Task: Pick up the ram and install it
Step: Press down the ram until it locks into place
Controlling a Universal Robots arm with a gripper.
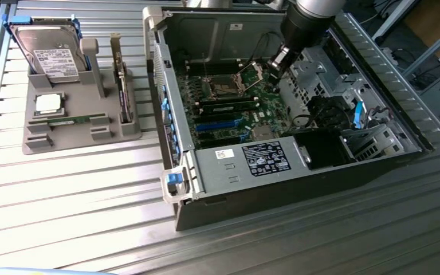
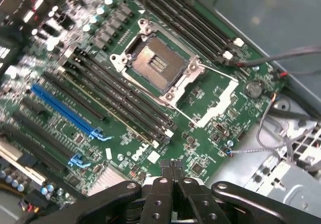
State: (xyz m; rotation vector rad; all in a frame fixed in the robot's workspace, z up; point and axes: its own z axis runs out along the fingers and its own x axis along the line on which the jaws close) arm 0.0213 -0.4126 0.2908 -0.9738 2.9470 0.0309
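End effector [image 2: 172,164] closed, fingertips pressed together with nothing between them, hovering above the motherboard [image 2: 200,108] inside the open computer case [image 1: 228,166]. Just ahead of the fingertips lies the empty processor socket [image 2: 157,63], flanked by dark memory slots [image 2: 120,98]. The ram [image 1: 73,121], apparently a thin green stick, rests well apart from the end effector, in the grey holder [image 1: 82,134] on the desk [image 1: 67,195] outside the case.
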